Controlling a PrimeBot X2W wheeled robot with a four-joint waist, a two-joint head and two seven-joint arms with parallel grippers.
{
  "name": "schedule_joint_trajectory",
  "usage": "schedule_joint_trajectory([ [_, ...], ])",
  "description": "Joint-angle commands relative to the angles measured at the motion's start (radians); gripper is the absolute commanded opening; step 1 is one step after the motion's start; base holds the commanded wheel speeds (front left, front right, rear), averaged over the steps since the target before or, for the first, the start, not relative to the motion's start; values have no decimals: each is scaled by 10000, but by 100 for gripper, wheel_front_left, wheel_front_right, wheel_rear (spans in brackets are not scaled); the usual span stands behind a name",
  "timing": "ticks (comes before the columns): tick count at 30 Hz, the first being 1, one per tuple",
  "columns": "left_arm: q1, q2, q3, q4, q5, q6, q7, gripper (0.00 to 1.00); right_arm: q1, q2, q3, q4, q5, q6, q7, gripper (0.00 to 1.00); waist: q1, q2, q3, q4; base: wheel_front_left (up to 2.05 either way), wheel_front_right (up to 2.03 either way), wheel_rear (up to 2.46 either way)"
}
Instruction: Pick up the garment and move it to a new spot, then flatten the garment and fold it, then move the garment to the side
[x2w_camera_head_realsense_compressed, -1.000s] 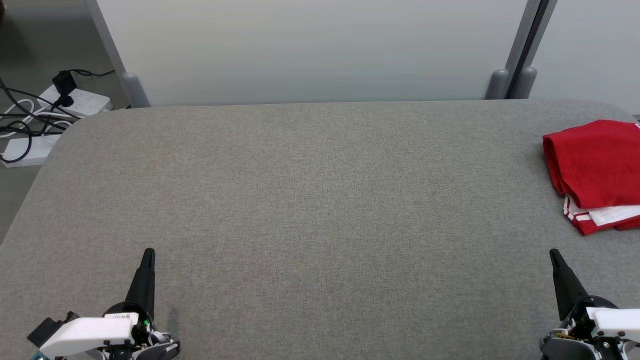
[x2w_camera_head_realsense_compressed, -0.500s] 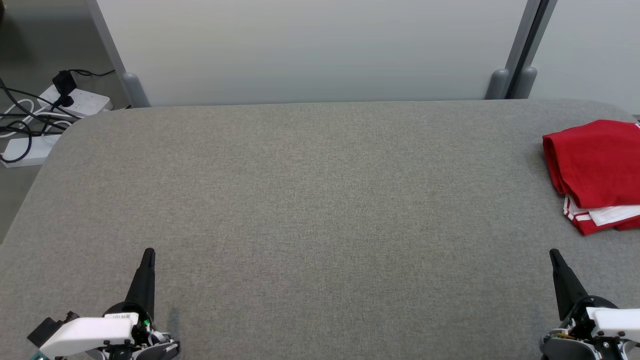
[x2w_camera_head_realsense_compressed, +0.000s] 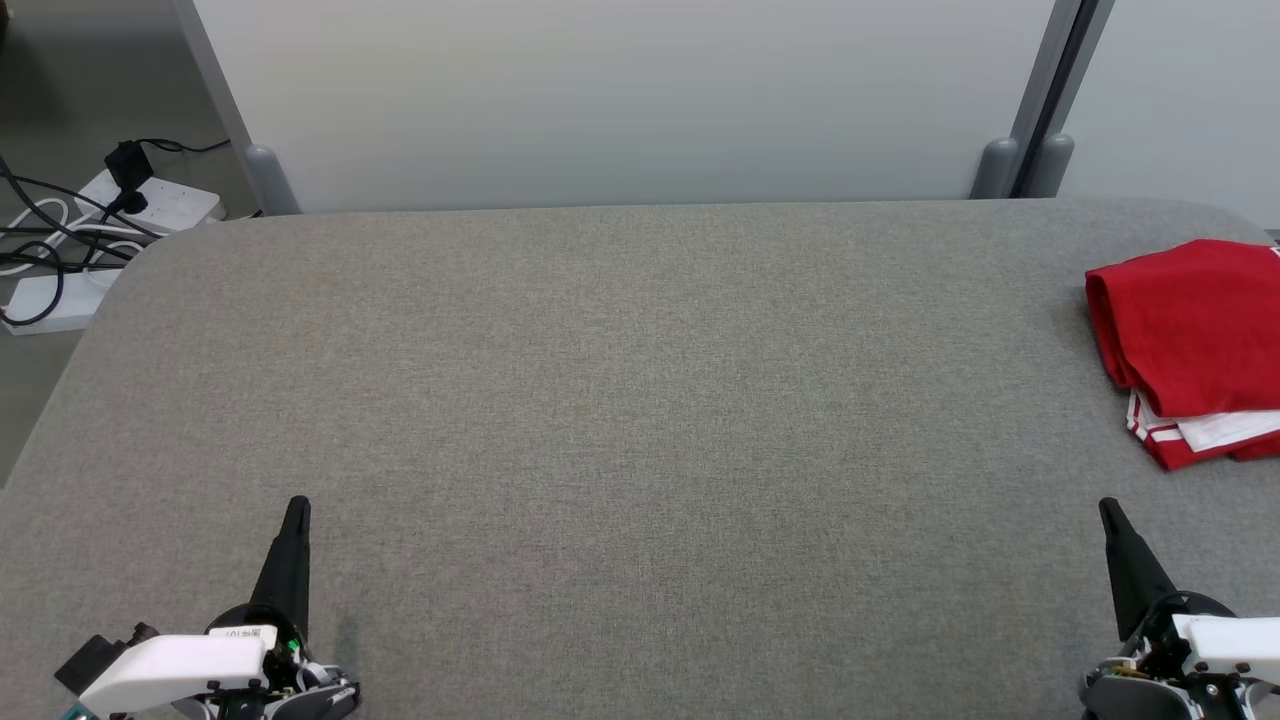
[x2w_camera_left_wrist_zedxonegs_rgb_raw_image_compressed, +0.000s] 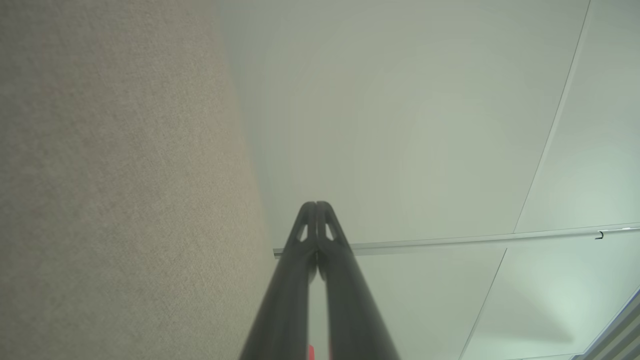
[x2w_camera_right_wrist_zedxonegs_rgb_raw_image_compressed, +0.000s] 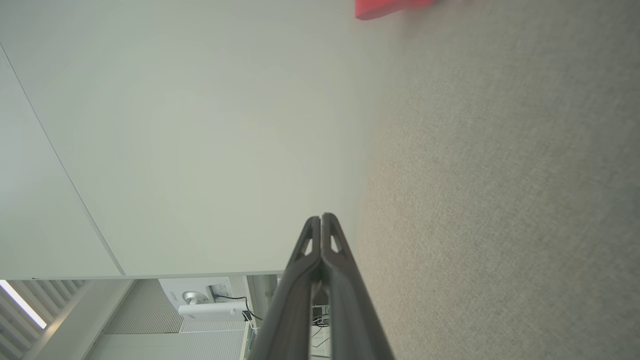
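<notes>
Garment (x2w_camera_head_realsense_compressed: 1190, 340): a red cloth bundle with white-striped trim, lying folded at the far right of a grey fabric-covered table (x2w_camera_head_realsense_compressed: 640, 400), partly cut off by the right edge of the head view.

The left gripper (x2w_camera_head_realsense_compressed: 297, 508) rests low at the near left of the table, its two dark fingers pressed together and holding nothing. The right gripper (x2w_camera_head_realsense_compressed: 1108, 508) mirrors it at the near right, fingers likewise together and empty. The garment lies beyond the right gripper and a little outward, apart from it. The left gripper is well apart from the garment, with the whole table width between them.

The garment looks light, soft and limp. It would likely sag and unfold when lifted, and the layers could slide over each other. A pinch through all layers at the rolled fold on its left side, or at the near striped hem, seems the safest hold. Its right part is out of view, so the table's right edge beside it cannot be judged.

The middle of the table offers broad open room for spreading and folding. A pale wall panel (x2w_camera_head_realsense_compressed: 620, 100) stands along the far edge. On the floor past the rounded far left corner lie white power strips (x2w_camera_head_realsense_compressed: 150, 205) with black cables.
</notes>
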Motion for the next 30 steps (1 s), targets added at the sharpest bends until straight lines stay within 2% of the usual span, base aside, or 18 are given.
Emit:
schedule_joint_trajectory([
  [1,-538,79,331,-235,-44,-84,65,0,-450,-108,149,-270,112,46,75,0,0,0,0,0,0,0,0],
  [30,-538,79,330,-236,-44,-84,64,0,-450,-108,150,-270,113,46,74,0,0,0,0,0,0,0,0],
])
